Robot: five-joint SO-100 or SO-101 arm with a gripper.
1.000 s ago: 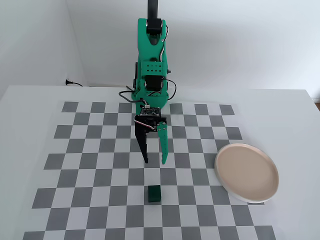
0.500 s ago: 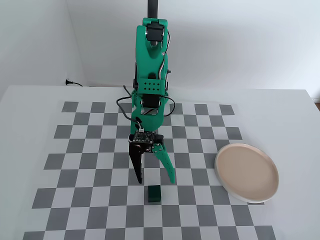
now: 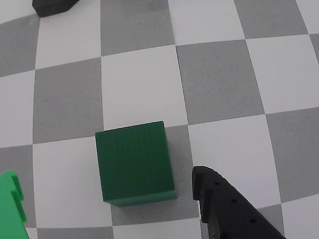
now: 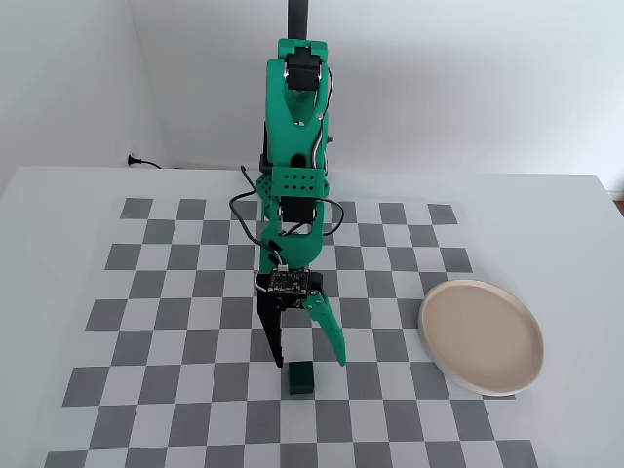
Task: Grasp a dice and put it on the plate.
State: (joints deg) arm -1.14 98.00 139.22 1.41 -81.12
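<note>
The jaws stand apart, one black finger (image 3: 227, 206) and one green, just above the dice (image 4: 300, 378), a matte dark green cube with plain faces on the checkered desk (image 4: 175, 322), well left of the round pale plate (image 4: 481, 336).

We have the fixed view facing the arm (image 4: 295, 175) from the front, raised and tilted down, far enough to take in the whole checkerboard (image 4: 175, 292) and plate (image 4: 481, 336). The wrist view looks steeply down, very near the board; fingers (image 3: 229, 209) enter at the bottom. Both share the dice (image 3: 134, 162) and, probably, its adjoining squares
</note>
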